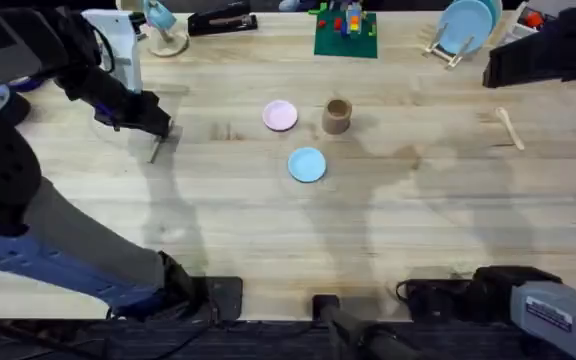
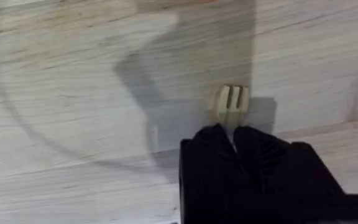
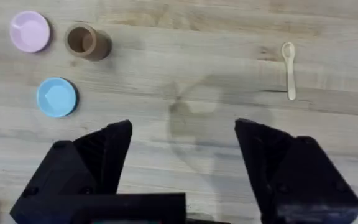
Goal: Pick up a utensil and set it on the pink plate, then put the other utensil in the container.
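My left gripper (image 1: 158, 128) hangs over the table's left side, shut on the pale wooden fork (image 1: 156, 150). In the left wrist view the fork's tines (image 2: 232, 99) stick out past the closed black fingertips (image 2: 213, 140), just above the wood. The pink plate (image 1: 280, 115) and the brown container (image 1: 337, 116) stand side by side near the middle. The wooden spoon (image 1: 509, 128) lies flat at the right. My right gripper (image 3: 182, 130) stands open high above the table, with the spoon (image 3: 288, 68), container (image 3: 87, 41) and pink plate (image 3: 30, 31) in its view.
A light blue plate (image 1: 307, 164) lies just in front of the pink plate and the container. Along the back edge stand a green baseplate with toy bricks (image 1: 346, 35), a rack with a blue dish (image 1: 465, 28) and a black stapler (image 1: 221, 20).
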Controlling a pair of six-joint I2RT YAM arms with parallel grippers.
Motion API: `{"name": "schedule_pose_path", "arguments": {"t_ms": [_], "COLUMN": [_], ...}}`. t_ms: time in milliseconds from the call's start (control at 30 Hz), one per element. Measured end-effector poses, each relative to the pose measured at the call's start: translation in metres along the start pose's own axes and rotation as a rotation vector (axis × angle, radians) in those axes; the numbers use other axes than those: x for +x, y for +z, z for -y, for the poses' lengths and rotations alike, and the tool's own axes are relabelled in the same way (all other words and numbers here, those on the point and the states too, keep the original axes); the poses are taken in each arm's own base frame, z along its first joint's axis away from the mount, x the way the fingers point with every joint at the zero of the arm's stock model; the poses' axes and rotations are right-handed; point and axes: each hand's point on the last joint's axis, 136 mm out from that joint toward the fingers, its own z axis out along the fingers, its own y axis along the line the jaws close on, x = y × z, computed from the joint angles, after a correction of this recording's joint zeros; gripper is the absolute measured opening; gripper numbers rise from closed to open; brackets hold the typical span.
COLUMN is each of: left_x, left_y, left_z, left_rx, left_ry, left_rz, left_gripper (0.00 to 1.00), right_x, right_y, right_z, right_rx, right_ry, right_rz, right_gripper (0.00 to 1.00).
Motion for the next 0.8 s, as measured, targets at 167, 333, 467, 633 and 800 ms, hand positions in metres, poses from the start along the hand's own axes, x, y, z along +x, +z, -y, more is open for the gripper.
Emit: {"name": "schedule_pose_path", "arguments": {"t_ms": [167, 333, 467, 633, 800], "left_x": [0.0, 0.0, 0.0, 0.007, 0.004], "left_y": [0.0, 0.0, -0.001, -0.004, -0.013], "left_z": [0.0, 0.001, 0.001, 0.008, 0.024], "left_rx": [0.0, 0.009, 0.023, 0.069, 0.105], "left_ry": [0.0, -0.012, -0.052, -0.102, -0.094], "left_rz": [0.0, 0.001, -0.025, -0.114, -0.191], "left_gripper": [0.051, 0.049, 0.045, 0.04, 0.041], "right_x": [0.0, 0.0, 0.0, 0.0, 0.0], "right_y": [0.0, 0.0, 0.0, 0.0, 0.0], "right_z": [0.0, 0.0, 0.0, 0.0, 0.0], "right_rx": [0.0, 0.0, 0.0, 0.0, 0.0], "right_ry": [0.0, 0.0, 0.0, 0.0, 0.0], "right_rz": [0.0, 0.0, 0.0, 0.0, 0.0], "right_gripper": [0.992, 0.994, 0.994, 0.994, 0.993]}}
